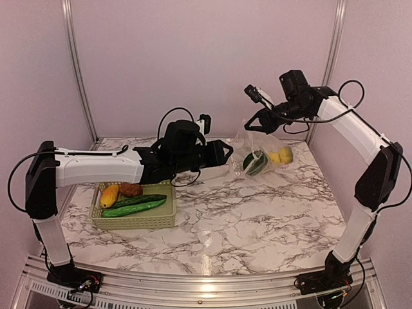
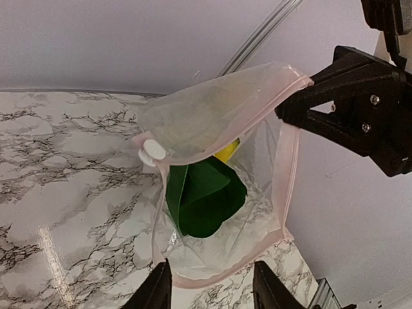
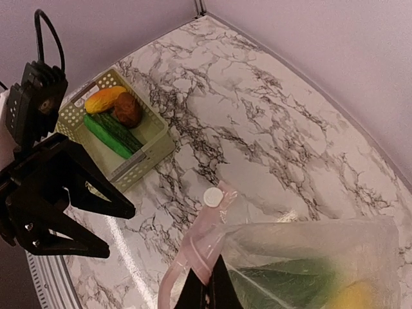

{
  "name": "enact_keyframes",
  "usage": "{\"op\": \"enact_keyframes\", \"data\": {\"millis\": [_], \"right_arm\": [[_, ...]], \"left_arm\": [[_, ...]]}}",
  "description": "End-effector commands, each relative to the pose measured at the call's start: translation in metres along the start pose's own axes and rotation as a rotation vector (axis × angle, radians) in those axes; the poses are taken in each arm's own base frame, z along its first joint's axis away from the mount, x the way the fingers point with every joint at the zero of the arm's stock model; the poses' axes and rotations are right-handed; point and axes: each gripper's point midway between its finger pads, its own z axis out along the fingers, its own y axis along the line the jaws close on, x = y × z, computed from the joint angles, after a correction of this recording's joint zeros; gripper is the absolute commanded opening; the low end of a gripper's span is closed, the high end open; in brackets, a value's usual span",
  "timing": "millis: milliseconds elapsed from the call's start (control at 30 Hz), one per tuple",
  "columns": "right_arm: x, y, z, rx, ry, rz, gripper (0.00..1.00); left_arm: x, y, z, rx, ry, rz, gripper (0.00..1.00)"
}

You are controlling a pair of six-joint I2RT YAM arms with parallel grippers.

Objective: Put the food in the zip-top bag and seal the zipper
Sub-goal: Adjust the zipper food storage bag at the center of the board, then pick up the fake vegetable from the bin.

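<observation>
The clear zip-top bag (image 1: 261, 159) hangs at the back right with its pink zipper (image 2: 288, 161) mouth open. Inside are a dark green piece (image 2: 206, 196) and a yellow lemon (image 1: 282, 155). My right gripper (image 1: 257, 122) is shut on the bag's top corner; in the right wrist view its fingers (image 3: 206, 291) pinch the zipper strip (image 3: 209, 248) away from the white slider (image 3: 211, 197). My left gripper (image 2: 212, 293) is open and empty, just in front of the bag's lower rim. An orange piece (image 1: 109, 195), a brown potato (image 1: 131, 189) and cucumbers (image 1: 136, 204) lie in the basket.
The pale green lattice basket (image 1: 164, 219) stands on the marble at the left, under my left forearm. Pink walls close the back and sides. The right gripper's black body (image 2: 360, 109) is at the right of the left wrist view.
</observation>
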Motion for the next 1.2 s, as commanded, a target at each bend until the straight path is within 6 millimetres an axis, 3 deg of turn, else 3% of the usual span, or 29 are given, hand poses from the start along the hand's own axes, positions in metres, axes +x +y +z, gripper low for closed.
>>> {"op": "enact_keyframes", "data": {"millis": [0,233,433,533,733,900,1167], "right_arm": [[0.024,0.045,0.035,-0.152,0.065,-0.054,0.00],[0.041,0.048,0.040,-0.169,0.093,-0.060,0.00],[0.046,0.053,0.034,-0.167,0.096,-0.076,0.00],[0.045,0.054,0.029,-0.159,0.090,-0.087,0.00],[0.044,0.057,0.022,-0.151,0.080,-0.103,0.00],[0.044,0.059,0.020,-0.149,0.079,-0.106,0.00],[0.045,0.061,0.018,-0.152,0.078,-0.111,0.00]], "left_arm": [[0.004,0.011,-0.032,-0.035,0.018,0.045,0.48],[0.015,0.070,-0.103,-0.272,0.043,0.174,0.54],[0.028,0.110,-0.160,-0.463,0.229,0.417,0.55],[0.032,0.127,-0.177,-0.521,0.313,0.512,0.55],[0.048,0.145,-0.195,-0.553,0.490,0.645,0.55],[0.061,0.165,-0.198,-0.575,0.654,0.712,0.53],[0.084,0.197,-0.179,-0.561,0.895,0.727,0.49]]}}
